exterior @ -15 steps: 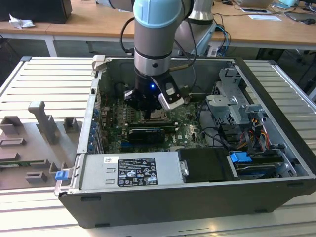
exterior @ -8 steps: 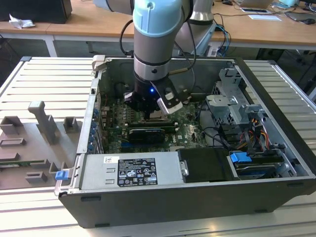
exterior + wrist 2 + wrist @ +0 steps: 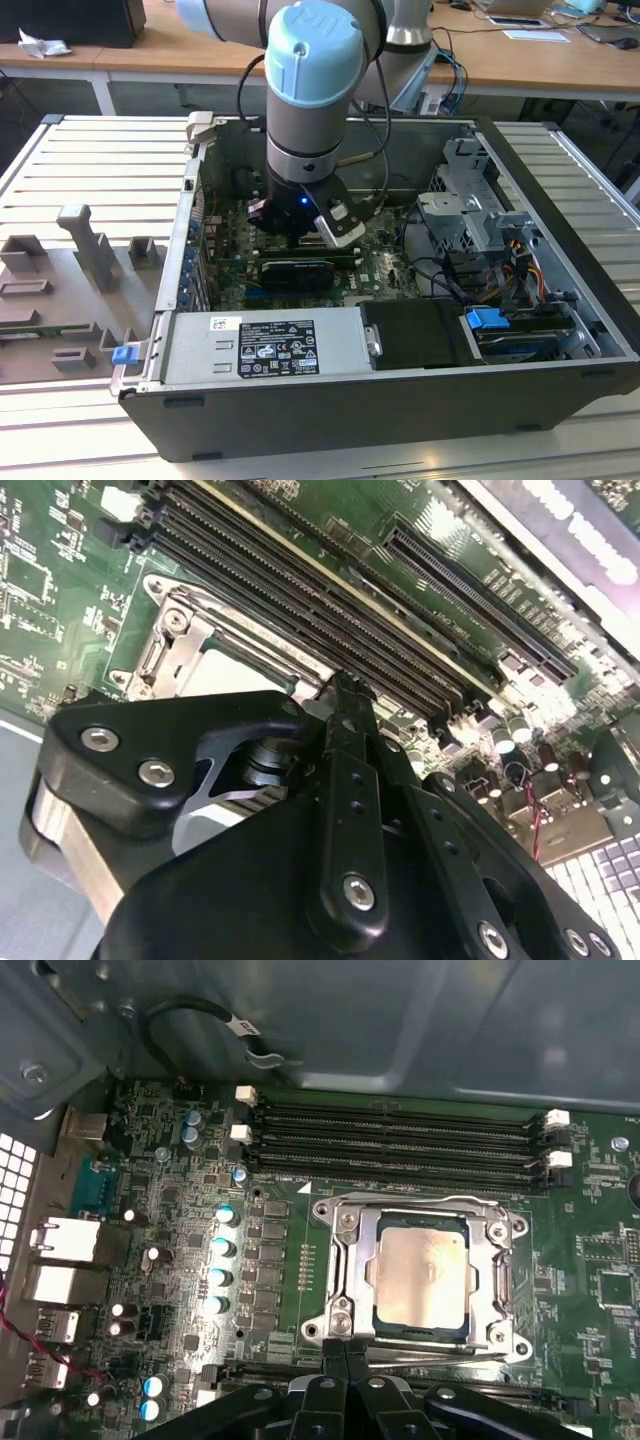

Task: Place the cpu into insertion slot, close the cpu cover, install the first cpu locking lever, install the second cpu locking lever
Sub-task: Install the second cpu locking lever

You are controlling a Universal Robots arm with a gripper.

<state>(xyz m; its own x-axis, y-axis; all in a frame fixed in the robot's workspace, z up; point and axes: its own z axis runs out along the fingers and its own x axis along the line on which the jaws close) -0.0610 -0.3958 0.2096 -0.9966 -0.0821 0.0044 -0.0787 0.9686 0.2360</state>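
cpu [image 3: 421, 1278]: one, seated in the slot [image 3: 372, 1312], mid-board.
cover [image 3: 352, 1266]: one, closed over the cpu's edges.
gripper [image 3: 343, 1358]: fingers pressed together, tips at the cover's edge.
memory slots [image 3: 400, 1140]: four, beside the cover.

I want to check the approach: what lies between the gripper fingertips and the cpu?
In the first wrist view, only the cpu cover frame edge separates the gripper from the cpu.

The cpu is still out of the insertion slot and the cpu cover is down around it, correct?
Not quite. In the first wrist view the cpu already sits in the insertion slot, with the cpu cover down around it.
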